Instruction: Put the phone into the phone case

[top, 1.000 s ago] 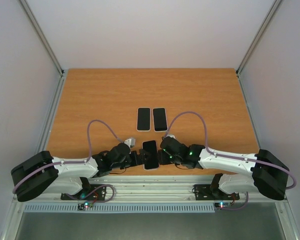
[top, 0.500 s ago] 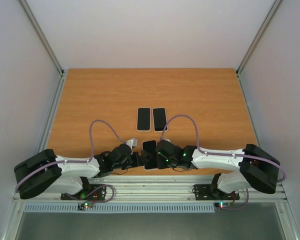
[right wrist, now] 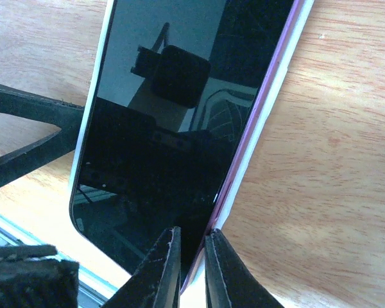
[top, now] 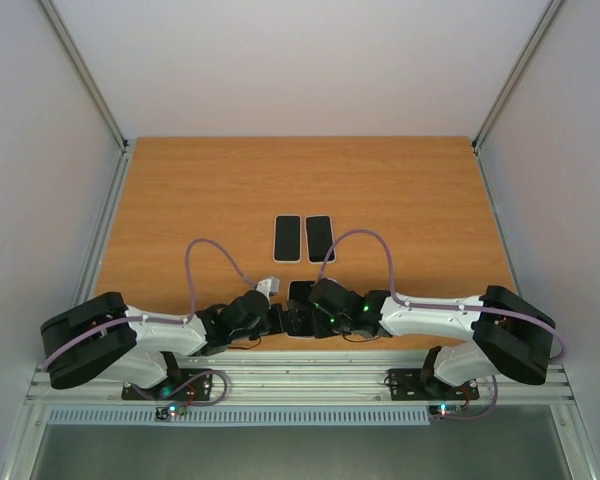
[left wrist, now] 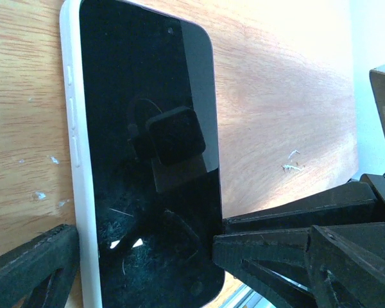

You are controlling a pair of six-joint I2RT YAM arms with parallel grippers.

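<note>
**Thin pinch on an unseated edge: risk of prying the phone out**

Lying flat on the orange-brown wooden table point(top: 200, 190), low centre in the overhead view, between both wrists: black-glass phone with a purple edge point(right wrist: 179, 115), resting in the white plastic phone case point(left wrist: 69, 128). Purple edge showing above the white rim along the right of the right wrist view, so probably not fully seated there. Right gripper point(right wrist: 192, 247) closed to a thin slot, nipping that edge at bottom centre; unclear whether catching the case lip too. Left gripper point(left wrist: 146, 247) spread wide, astride the case at the bottom of its view, tips beside both long sides; no telling whether pressing.

Likely trouble: lifting or twisting on so narrow a pinch, levering the phone out or dragging the pair sideways. Also possible: slipping off smooth glass, or pressing one side down and popping the other up.
</note>
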